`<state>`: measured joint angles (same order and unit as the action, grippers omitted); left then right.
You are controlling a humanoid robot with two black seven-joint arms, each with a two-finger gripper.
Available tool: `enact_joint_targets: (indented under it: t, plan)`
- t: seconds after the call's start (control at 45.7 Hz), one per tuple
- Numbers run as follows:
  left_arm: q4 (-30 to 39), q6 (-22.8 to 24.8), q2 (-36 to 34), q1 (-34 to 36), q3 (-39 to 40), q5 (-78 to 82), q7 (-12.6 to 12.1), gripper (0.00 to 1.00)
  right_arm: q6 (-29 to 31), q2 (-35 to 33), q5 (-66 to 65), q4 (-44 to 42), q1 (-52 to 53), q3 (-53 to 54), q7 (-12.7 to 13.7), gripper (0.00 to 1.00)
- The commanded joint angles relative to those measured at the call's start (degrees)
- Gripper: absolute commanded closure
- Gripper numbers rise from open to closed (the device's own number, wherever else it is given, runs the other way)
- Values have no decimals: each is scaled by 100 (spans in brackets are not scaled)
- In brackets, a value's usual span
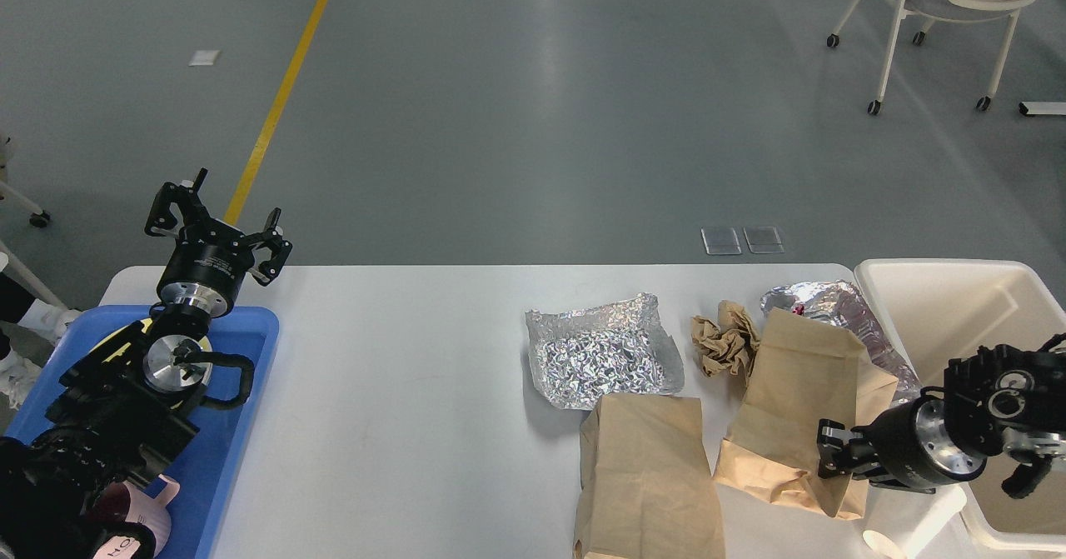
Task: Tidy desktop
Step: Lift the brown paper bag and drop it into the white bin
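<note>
The white desktop (400,392) carries a crinkled foil sheet (600,359), a crumpled brown paper wad (724,342), a flat brown paper bag (645,476) and a second brown paper bag (799,401). The second bag leans over a silver foil pouch (841,305). My right gripper (835,461) is at the second bag's lower right corner and appears shut on it. My left gripper (216,226) is open and empty above the desktop's far left corner.
A blue tray (250,351) at the left edge holds a pink mug (158,517) under my left arm. A cream-white bin (933,292) stands at the right edge. A white paper cup (912,526) lies by the front right corner. A chair (958,1) stands far back right.
</note>
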<state>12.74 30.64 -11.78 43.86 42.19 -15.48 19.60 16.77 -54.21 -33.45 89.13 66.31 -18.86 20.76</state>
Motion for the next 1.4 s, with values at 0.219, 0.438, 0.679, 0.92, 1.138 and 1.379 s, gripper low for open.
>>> enact_joint_targets:
  t: [0.219,0.438,0.679,0.92,1.138,1.379]
  plan:
    - [0,3,0,0,0,1,0,0,1978,-327,-30,272,2131,-127,77,100]
    - [0,3,0,0,0,1,0,0,2278,560,-206,-61,3229,-670,323,100]
    - [0,3,0,0,0,1,0,1,2084,2238,899,-598,4644,-2270,323,100]
    - [0,3,0,0,0,1,0,0,2321,3663,3115,-590,6139,-3589,315,100]
    - [0,3,0,0,0,1,0,0,2726,3953,3556,-177,7044,-3616,323,100]
    - [0,3,0,0,0,1,0,1,2629,3945,3705,-97,7124,-3800,323,100]
